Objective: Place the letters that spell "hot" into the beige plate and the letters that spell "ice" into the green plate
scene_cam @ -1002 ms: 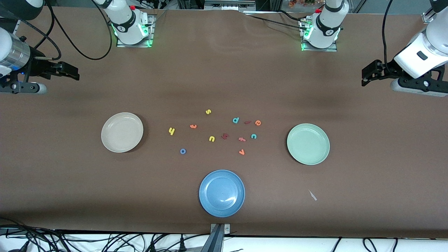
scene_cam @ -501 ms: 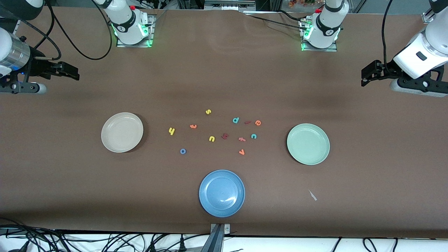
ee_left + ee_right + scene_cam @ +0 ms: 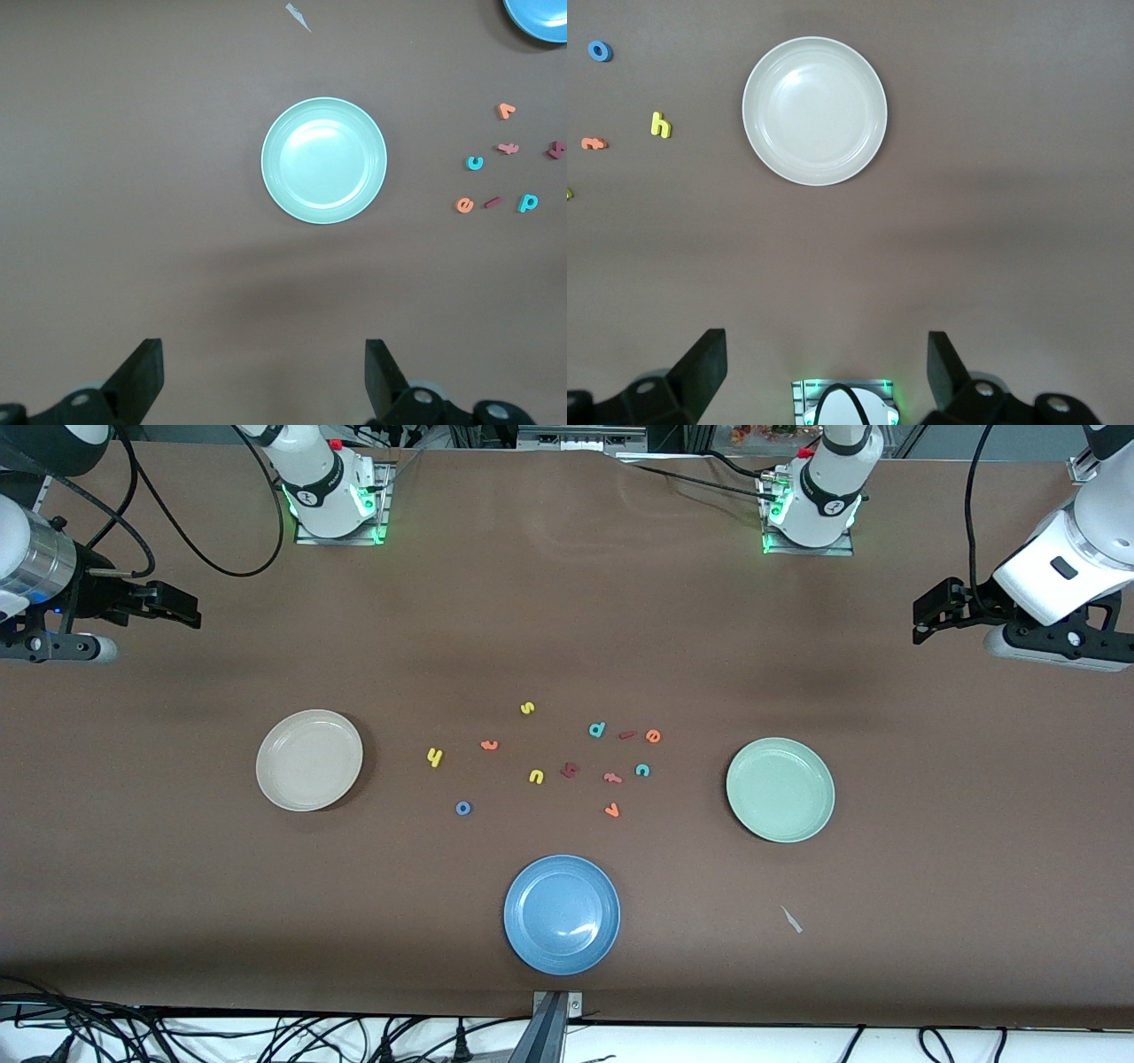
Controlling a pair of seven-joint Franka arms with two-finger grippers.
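A: Did anything change in that last second?

B: Hardly. The right gripper (image 3: 190,611) stayed put over the bare cloth at its own end of the table, jaws wide and empty. The left gripper (image 3: 921,615), also spread wide and empty, stayed put too. Nothing on the table moved.

A: So the task hadn't started?

B: I'd judge not. The beige plate (image 3: 309,760) was bare. Next to it, toward the middle, lay h (image 3: 434,757), with o (image 3: 462,808) nearer the camera and t (image 3: 489,745) just past h. Further along sat i (image 3: 627,735) and e (image 3: 653,735) side by side, c (image 3: 642,770) slightly nearer the camera, then the green plate (image 3: 780,789), bare too. All six letters were still to be picked.

A: Did the wrist cameras add anything?

B: Each showed its own fingers clearly parted, which the front view left vague. The right wrist view took in the beige plate, h, o and t, but none of "ice". The left one took in the green plate, c, e and i, but none of "hot".
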